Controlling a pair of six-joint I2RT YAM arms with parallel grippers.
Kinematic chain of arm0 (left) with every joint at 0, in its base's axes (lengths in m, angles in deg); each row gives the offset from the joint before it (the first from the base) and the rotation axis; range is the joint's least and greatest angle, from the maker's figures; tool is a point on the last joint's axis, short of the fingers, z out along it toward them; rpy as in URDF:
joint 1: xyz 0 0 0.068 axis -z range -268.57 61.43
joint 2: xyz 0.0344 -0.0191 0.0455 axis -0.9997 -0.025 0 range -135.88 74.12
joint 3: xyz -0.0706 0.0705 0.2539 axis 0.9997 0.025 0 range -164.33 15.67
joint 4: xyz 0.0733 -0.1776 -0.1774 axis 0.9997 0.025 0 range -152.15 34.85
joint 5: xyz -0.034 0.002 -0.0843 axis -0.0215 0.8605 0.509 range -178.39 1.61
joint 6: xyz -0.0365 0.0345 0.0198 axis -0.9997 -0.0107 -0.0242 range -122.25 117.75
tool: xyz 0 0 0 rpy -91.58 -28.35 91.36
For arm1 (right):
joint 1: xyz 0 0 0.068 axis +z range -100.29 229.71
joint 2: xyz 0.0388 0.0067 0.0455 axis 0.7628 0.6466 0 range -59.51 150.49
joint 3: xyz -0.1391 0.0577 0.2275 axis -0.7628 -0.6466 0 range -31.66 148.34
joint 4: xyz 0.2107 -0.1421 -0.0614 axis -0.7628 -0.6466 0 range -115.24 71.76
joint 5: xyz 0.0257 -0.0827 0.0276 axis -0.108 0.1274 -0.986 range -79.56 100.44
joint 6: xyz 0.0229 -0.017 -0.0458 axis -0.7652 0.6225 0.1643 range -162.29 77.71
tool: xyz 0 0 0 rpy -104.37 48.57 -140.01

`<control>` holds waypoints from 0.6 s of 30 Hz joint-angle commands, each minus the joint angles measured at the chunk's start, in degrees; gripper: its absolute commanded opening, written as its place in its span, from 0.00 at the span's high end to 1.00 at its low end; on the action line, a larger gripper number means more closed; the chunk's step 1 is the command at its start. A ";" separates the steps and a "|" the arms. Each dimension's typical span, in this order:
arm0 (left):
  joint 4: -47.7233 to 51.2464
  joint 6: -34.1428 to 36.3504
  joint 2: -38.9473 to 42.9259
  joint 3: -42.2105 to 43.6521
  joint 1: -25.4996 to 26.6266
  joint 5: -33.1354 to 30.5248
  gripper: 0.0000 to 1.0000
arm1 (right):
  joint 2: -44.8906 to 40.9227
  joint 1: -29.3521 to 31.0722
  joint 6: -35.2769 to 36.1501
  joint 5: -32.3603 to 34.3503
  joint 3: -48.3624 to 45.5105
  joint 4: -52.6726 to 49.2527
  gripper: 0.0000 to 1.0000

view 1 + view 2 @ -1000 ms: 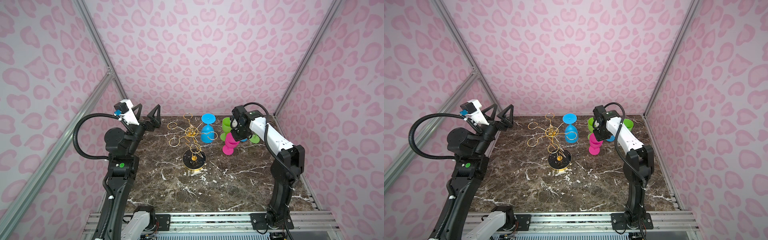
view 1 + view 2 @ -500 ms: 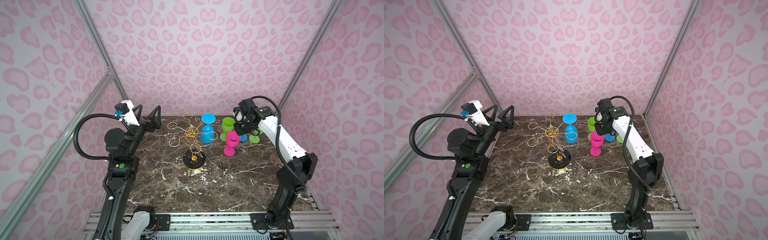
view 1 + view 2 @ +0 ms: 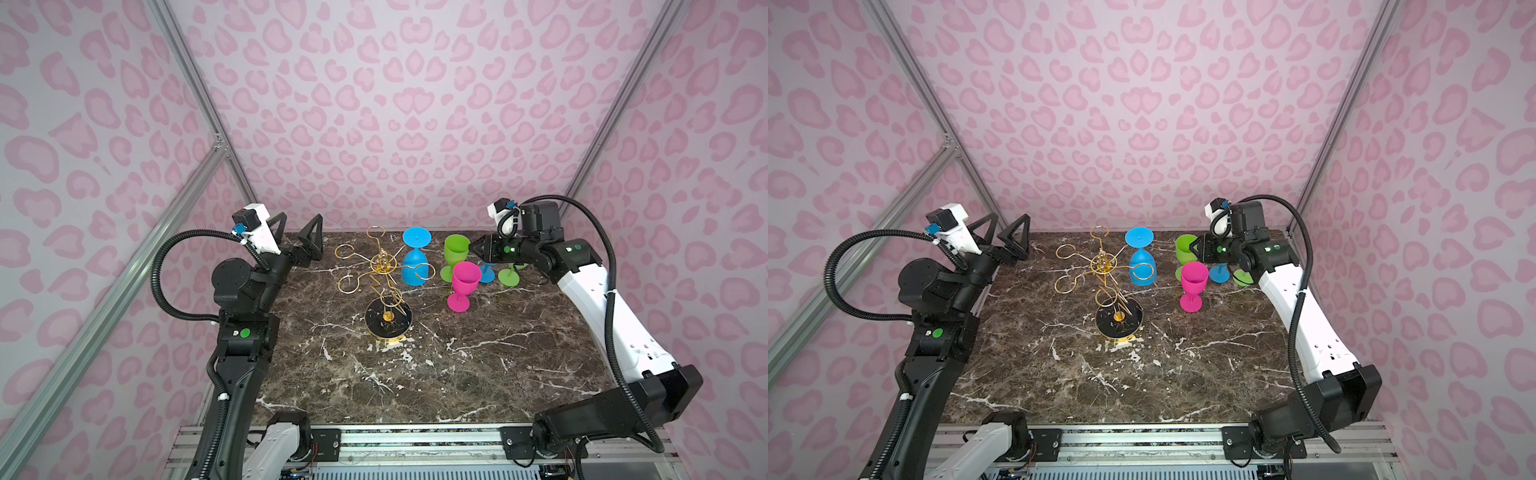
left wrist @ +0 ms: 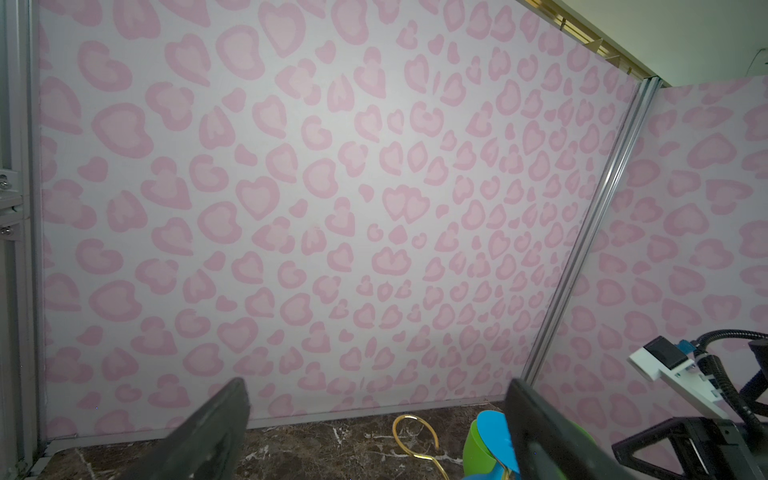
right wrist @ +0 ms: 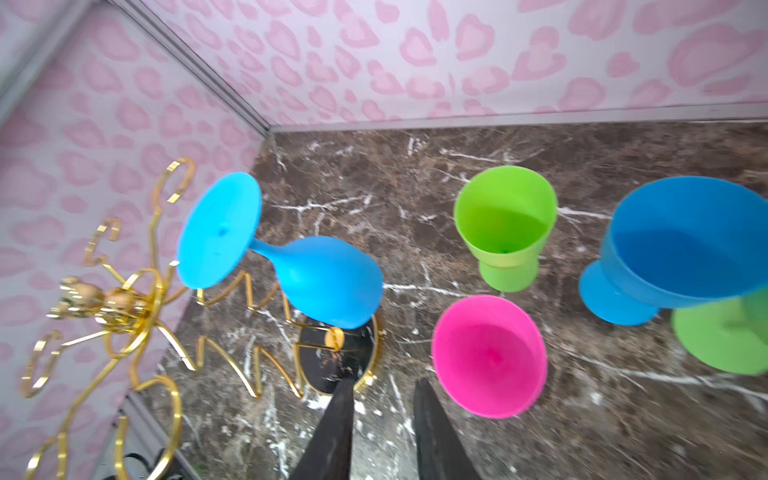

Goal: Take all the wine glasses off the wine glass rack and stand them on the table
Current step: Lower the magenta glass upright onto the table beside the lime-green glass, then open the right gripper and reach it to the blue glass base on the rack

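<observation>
A: Where is the glass hanging?
B: Mid-frame in a top view: the wine glass rack [image 3: 388, 318] is standing there, with the blue wine glass [image 3: 414, 268] dangling foot-up on its right side.
A: And your jaws?
B: Your right gripper [image 5: 382, 386] is showing a narrow, empty gap, readable only in its wrist view, low centre. Your left gripper [image 3: 297, 224], farther back left, is gaping wide, empty.

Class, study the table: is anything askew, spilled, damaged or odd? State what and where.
Nothing stands out. The blue wine glass hangs foot-up on the wine glass rack, as racks hold them; the pink glass and the green glass behind it stand upright; no spill shows.
</observation>
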 commanded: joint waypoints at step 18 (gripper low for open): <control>-1.66 0.39 1.35 2.17 -0.02 -0.65 0.03 | 6.62 3.10 -27.40 -11.87 -8.41 37.55 0.71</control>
